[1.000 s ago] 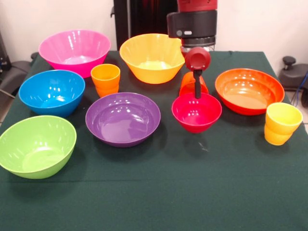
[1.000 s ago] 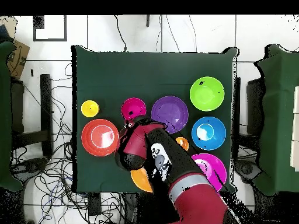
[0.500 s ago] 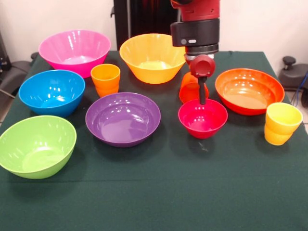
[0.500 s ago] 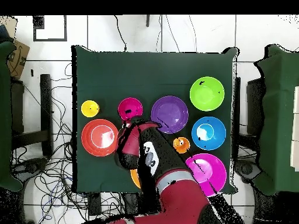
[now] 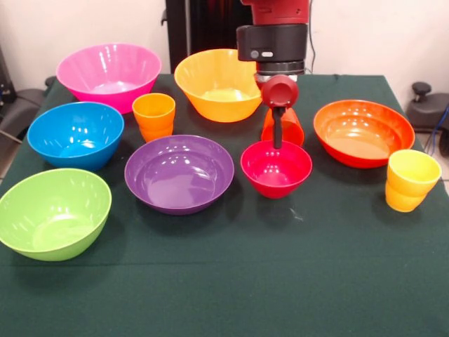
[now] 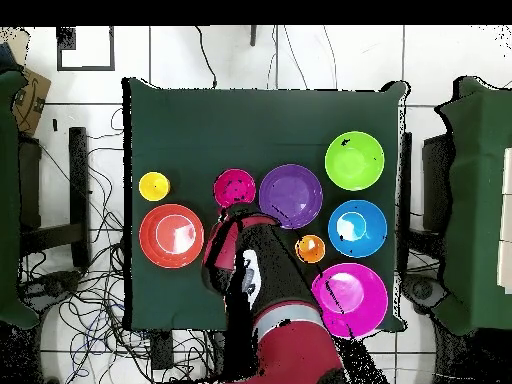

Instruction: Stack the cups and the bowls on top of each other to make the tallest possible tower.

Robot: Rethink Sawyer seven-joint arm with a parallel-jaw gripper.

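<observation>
Green cloth covers the whole table (image 5: pixel 231 281), and nothing on it is stacked yet, so by my read the tower is barely begun. Biggest first: the pink bowl (image 5: pixel 109 74) sits at the far left corner, the yellow bowl (image 5: pixel 221 83) along the far edge beside it, the blue bowl (image 5: pixel 76 133) on the left edge, the green bowl (image 5: pixel 52 210) nearer the front left corner. Next size down, the purple bowl (image 5: pixel 179 172) holds the middle and the orange-red bowl (image 5: pixel 363 130) lies toward the right edge. Now the action: the gripper (image 5: pixel 278 133) reaches down from the red arm (image 5: pixel 273 28) onto the far rim of the small red bowl (image 5: pixel 276 167), which looks raised just off the cloth beside the purple one, so it appears clamped on that rim. Smallest last: an orange cup (image 5: pixel 153 116) stands between blue and yellow bowls, a red-orange cup (image 5: pixel 287 126) hides behind the gripper, a yellow cup (image 5: pixel 411 180) waits at the right edge. Every placement remains.
</observation>
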